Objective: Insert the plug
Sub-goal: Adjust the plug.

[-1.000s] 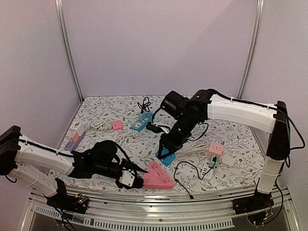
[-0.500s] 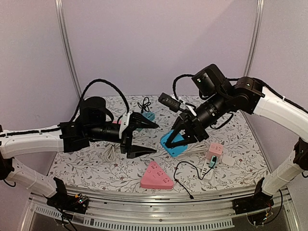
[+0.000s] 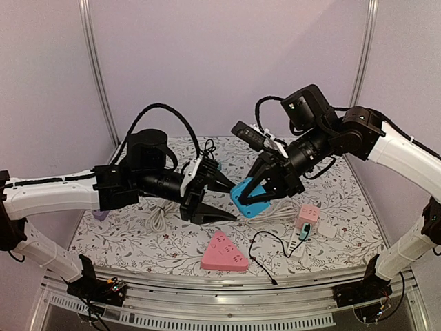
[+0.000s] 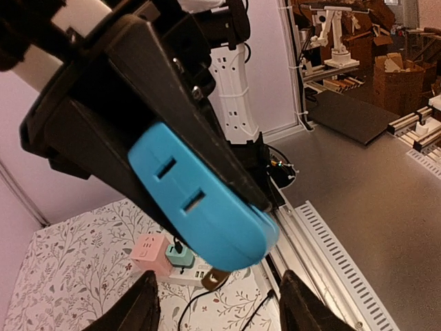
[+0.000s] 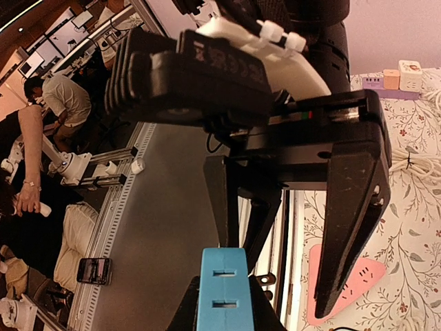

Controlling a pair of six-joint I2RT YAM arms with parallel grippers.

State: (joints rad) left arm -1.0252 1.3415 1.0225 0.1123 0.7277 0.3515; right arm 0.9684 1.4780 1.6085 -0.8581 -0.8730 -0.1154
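Observation:
My right gripper (image 3: 256, 198) is shut on a blue socket block (image 3: 248, 200) and holds it well above the table. The block's two slots show in the left wrist view (image 4: 200, 207) and in the right wrist view (image 5: 224, 293). My left gripper (image 3: 219, 200) is open and empty. It is raised too and faces the block from the left, a short gap away. Its fingers (image 5: 351, 227) loom just beyond the block in the right wrist view. A black cable (image 3: 265, 252) with a small plug end (image 3: 274, 281) lies on the table at the front.
A pink triangular power strip (image 3: 224, 254) lies at the front middle. A pink cube socket (image 3: 308, 214) and a teal adapter (image 3: 303, 234) sit on a white strip at the right. A coiled white cable (image 3: 155, 217) lies at the left. A metal rail (image 3: 227, 303) runs along the table's front edge.
Both arms have risen off the table. The right gripper lifted the blue block. The left gripper left the pink strip, opened, and moved right towards the block.

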